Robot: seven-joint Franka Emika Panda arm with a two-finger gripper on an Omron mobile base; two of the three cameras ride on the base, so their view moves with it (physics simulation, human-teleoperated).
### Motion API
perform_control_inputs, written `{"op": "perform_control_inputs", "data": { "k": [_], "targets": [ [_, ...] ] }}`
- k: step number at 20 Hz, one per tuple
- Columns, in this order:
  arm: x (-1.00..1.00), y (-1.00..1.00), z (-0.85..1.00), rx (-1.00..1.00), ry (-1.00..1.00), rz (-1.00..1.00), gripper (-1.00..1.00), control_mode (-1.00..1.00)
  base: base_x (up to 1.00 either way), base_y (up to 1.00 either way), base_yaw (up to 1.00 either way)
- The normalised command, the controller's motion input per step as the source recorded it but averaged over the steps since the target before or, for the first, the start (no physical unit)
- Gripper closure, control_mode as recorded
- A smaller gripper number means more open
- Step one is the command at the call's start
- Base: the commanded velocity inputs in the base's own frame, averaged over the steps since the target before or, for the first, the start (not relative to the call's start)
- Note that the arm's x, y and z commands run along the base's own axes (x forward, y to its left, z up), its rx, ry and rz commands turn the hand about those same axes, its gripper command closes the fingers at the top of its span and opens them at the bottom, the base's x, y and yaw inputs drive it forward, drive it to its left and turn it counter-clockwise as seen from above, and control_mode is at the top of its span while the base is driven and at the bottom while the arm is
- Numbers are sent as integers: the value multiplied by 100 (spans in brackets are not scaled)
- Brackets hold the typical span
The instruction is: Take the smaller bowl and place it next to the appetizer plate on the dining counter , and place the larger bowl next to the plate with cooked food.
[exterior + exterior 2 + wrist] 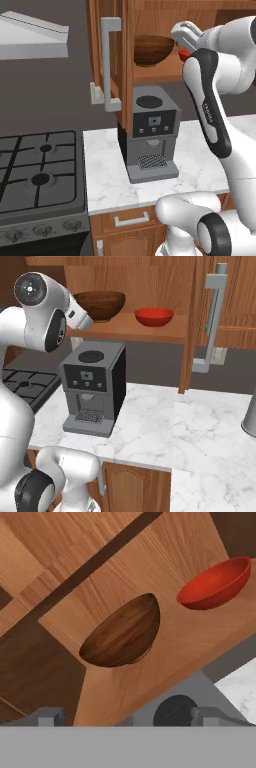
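**Two bowls on the open cabinet shelf, gripper raised before them**

The larger bowl (101,304), of dark brown wood, is seen at the upper centre-left of the right base view, standing upright on the wooden shelf (145,330) of an opened wall cabinet. The smaller bowl (154,316), glossy red, is set just beside it toward the right of the frame, on the same shelf; the two are apart, not touching. In the left base view the wooden bowl is found at upper centre, and the red one is largely covered by the arm.

In the hand view the wooden bowl sits at centre and the red bowl at upper right, both shown tilted by the roll of the camera. The gripper (128,716) is held apart from both bowls; its fingertips (49,716) are spread wide at the bottom corners and nothing is held between them.

Below the shelf a grey coffee machine (94,386) is placed on the marble worktop (190,426). A gas hob (40,170) is seen at the lower left of the left base view. The cabinet door handle (212,321) is at the upper right of the right base view.
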Motion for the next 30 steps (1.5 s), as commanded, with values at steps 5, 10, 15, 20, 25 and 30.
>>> {"op": "perform_control_inputs", "data": {
  "k": [5,10,15,20,25,30],
  "targets": [
    [70,2,-13,0,8,0,-100,-100,0,0,0],
    [62,0,-23,0,6,0,-100,-100,0,0,0],
    [61,0,0,0,0,0,-100,-100,0,0,0],
    [64,0,0,0,3,-2,-100,-100,0,0,0],
    [55,3,0,0,8,-4,-100,-100,0,0,0],
    [39,11,-5,-5,7,-5,-100,-100,0,0,0]
  ]
}}
